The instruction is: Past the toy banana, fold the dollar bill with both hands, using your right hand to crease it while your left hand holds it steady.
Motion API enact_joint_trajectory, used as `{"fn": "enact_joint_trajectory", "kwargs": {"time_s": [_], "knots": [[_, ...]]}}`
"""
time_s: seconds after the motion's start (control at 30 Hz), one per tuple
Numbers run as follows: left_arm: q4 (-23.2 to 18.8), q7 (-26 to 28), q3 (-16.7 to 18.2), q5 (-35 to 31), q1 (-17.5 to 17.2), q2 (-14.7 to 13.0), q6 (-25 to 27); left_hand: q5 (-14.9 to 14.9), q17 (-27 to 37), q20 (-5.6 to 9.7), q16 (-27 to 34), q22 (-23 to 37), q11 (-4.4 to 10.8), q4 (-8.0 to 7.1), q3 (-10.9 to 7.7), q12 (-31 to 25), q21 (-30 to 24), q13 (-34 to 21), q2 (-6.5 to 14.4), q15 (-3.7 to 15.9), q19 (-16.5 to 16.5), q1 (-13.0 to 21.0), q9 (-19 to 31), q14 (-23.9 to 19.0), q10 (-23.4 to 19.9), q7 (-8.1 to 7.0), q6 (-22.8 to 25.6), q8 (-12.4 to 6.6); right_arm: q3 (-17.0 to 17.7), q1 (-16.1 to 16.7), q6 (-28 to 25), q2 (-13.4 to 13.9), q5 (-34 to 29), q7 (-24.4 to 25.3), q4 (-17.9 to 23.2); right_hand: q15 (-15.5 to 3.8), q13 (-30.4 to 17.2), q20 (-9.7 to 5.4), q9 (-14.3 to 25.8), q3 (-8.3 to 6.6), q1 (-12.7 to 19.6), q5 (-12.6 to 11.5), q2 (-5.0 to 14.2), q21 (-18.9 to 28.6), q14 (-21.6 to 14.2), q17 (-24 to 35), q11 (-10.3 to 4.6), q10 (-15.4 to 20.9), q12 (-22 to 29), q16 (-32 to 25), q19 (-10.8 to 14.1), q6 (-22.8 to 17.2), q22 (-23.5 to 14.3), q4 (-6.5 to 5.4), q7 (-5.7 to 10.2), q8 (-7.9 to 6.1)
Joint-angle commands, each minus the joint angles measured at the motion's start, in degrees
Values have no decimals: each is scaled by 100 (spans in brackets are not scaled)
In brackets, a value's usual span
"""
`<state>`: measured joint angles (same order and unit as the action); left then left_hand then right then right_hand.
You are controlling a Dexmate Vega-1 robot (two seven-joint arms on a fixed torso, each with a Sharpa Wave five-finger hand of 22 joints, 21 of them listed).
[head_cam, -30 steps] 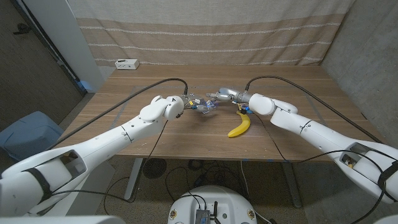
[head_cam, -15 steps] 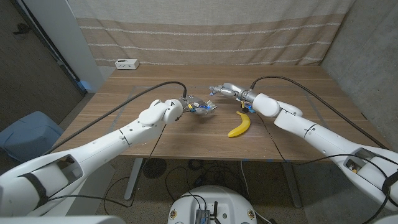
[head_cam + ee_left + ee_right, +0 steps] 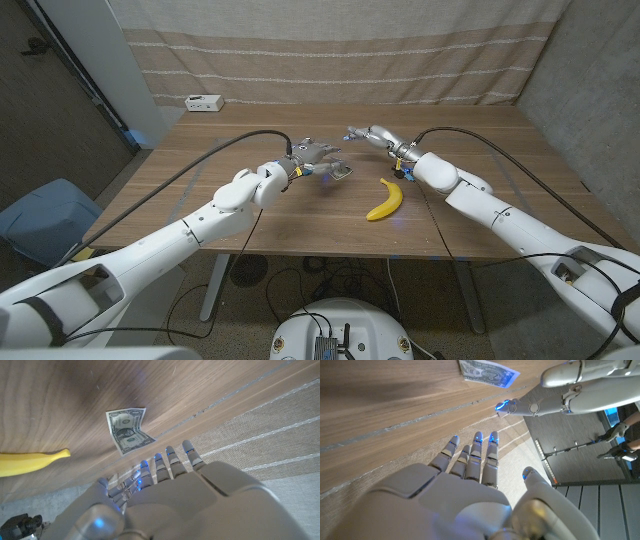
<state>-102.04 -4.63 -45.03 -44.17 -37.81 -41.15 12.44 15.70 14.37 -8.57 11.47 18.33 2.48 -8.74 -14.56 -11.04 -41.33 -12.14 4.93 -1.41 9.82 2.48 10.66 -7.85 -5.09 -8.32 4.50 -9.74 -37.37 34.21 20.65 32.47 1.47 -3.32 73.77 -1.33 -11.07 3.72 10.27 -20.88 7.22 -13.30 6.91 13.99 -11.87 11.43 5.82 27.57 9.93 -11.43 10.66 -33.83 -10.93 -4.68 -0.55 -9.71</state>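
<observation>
- Left hand (image 3: 312, 155) hangs over the wooden table (image 3: 200, 200) past the middle, fingers spread and reaching forward, holding nothing; in the left wrist view its fingers (image 3: 165, 460) are straight and apart, clear of the bill.
- Right hand (image 3: 368, 135) is raised above the far part of the table, fingers extended and apart, empty; the right wrist view shows its fingers (image 3: 477, 455) stretched out side by side with the thumb off to one side.
- Dollar bill (image 3: 341, 172) lies on the table just beside the left hand's fingertips, touched by neither hand as far as the views show. In the left wrist view the bill (image 3: 128, 430) rests on the wood with one end bent up a little, not lying fully flat. In the right wrist view the bill (image 3: 487, 372) lies on the wood close to the left hand's fingertip (image 3: 502, 407).
- Toy banana (image 3: 385, 201) lies on the table nearer the robot than the bill, to the right of it and apart from it, curved, yellow; its tip (image 3: 55, 455) shows in the left wrist view.
- White box (image 3: 203, 102) sits at the table's far left corner, well apart from everything else.
- Striped curtain (image 3: 330, 50) hangs behind the table.
</observation>
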Motion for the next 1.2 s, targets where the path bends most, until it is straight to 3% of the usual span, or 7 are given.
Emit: {"fn": "enact_joint_trajectory", "kwargs": {"time_s": [0.03, 0.53, 0.7, 0.77, 0.83, 1.0, 1.2], "knots": [[292, 756, 650, 1600, -335, 22, -857, 0, 8, 97, 31, -19, -16, 27, -57, -62, -36, -22, 186, -12, -50, 74, 15, -6, 1, 24, -56, -61, 550, 263, 920, -472, 1633, -384, -752, 96, -13, 44, 31, -8, 82, 53, 13, 40, -53, 44, 24, -153, 29, -65, 83, 180, -3, 66, 14, 5], [952, 828, 1193, 3662, -595, 140, -2208, -37, -84, 323, -44, -142, -80, 125, -176, -36, -47, -17, 215, 14, -189, 251, 0, 276, 221, 108, -241, -65, 898, 566, 989, -483, 2342, -558, -555, 241, -13, 101, 32, -18, 180, 104, -17, 81, -171, 55, 27, -301, 43, -115, 221, 415, -4, 178, 68, -10], [1188, 684, 1317, 4303, -670, 218, -2611, -93, -206, 435, -118, -294, -55, 251, -300, 17, 46, 15, 218, 18, -139, 454, -20, 621, 528, -17, -485, -40, 985, 675, 990, -491, 2498, -557, -473, 277, -12, 116, 30, -38, 263, 136, -26, 80, -183, 56, -11, -490, 20, -117, 244, 596, -4, 266, 138, -3], [1266, 569, 1347, 4534, -685, 230, -2737, -143, -280, 385, -144, -404, 1, 316, -361, 36, 155, 48, 207, 67, 3, 554, -34, 862, 714, -142, -624, -31, 1014, 702, 1058, -519, 2548, -574, -497, 288, -9, 84, 29, -51, 331, 163, -29, 91, -198, 62, -72, -696, 2, -124, 299, 796, -4, 343, 226, 4], [1343, 515, 1380, 4726, -710, 262, -2852, -238, -376, 284, -164, -592, 294, 389, -411, 77, 404, 121, 165, 99, 387, 646, -60, 1347, 1139, -388, -955, -9, 1042, 750, 1054, -523, 2592, -556, -452, 312, -3, -75, 25, -67, 398, 187, -33, 109, -199, 61, -150, -917, -8, -120, 378, 1051, 0, 421, 335, 18], [1435, 434, 1455, 5082, -803, 301, -3012, -327, -426, 268, -166, -760, 373, 426, -433, 96, 732, 179, 138, 211, 801, 669, -77, 2030, 1685, -412, -1710, 47, 1115, 888, 922, -519, 2785, -540, -275, 340, 25, -320, 7, -88, 526, 224, -56, 56, 60, 33, -235, -1405, 18, -14, 424, 2159, 33, 622, 702, 74], [1424, 407, 1531, 5301, -929, 275, -3133, -342, -432, 185, -132, -766, 325, 432, -443, 80, 802, 183, 146, 161, 839, 671, -77, 2100, 1864, -399, -2239, 75, 1184, 1032, 773, -496, 3010, -583, -83, 475, 36, 33, -2, -65, 523, 239, -50, -58, 141, 33, -226, -1512, 48, -14, 239, 2697, 39, 680, 1100, 47]]}}
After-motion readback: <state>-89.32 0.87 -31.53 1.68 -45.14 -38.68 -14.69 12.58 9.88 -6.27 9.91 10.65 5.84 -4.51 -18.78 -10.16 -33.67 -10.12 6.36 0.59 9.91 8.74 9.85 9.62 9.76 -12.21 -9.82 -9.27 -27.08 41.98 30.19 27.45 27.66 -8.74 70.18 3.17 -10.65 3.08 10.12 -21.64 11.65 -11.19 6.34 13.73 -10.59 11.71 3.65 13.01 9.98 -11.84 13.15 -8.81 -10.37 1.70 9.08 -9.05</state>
